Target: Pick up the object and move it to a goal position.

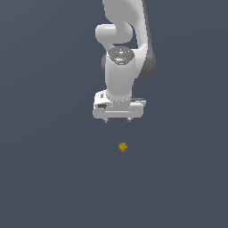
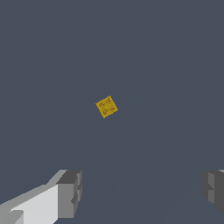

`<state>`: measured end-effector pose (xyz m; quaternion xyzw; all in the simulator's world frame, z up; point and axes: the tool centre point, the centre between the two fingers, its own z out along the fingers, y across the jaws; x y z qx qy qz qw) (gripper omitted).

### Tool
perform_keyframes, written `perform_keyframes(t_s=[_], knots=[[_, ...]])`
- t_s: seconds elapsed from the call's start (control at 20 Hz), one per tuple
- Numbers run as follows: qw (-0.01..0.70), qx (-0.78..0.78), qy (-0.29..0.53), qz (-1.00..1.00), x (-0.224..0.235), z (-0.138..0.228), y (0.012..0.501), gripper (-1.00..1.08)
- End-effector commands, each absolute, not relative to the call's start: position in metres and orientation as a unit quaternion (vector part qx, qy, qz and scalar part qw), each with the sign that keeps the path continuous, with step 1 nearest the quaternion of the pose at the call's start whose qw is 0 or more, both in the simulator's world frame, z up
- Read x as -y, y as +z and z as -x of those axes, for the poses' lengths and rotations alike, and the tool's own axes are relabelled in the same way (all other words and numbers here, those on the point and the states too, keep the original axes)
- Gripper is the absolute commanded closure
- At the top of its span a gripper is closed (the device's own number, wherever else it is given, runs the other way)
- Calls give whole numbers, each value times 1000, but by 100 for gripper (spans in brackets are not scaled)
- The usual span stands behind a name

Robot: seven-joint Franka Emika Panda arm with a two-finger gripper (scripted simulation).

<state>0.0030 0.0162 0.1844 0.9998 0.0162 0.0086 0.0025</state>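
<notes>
The object (image 1: 123,147) is a tiny mustard-yellow block lying on the dark grey floor, a little below my gripper (image 1: 117,120) in the exterior view. In the wrist view the object (image 2: 106,106) shows as a small tilted square with faint markings on its top face. My gripper (image 2: 140,192) hangs above it, apart from it, with its two grey fingers (image 2: 70,192) spread wide and nothing between them. The white hand and arm rise straight up from the gripper in the exterior view.
A uniform dark grey surface (image 1: 44,178) fills both views. No other objects, containers or edges show.
</notes>
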Motion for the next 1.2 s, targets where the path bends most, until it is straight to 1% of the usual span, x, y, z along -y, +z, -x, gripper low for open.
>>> perform_keyframes(t_s=[0.0,0.75,1.15], knots=[[3,-16,9,-1000,-16,-3,184,-92],[2,-39,6,-999,-22,-3,180,-92],[4,-76,5,-997,-27,-13,165,-92]])
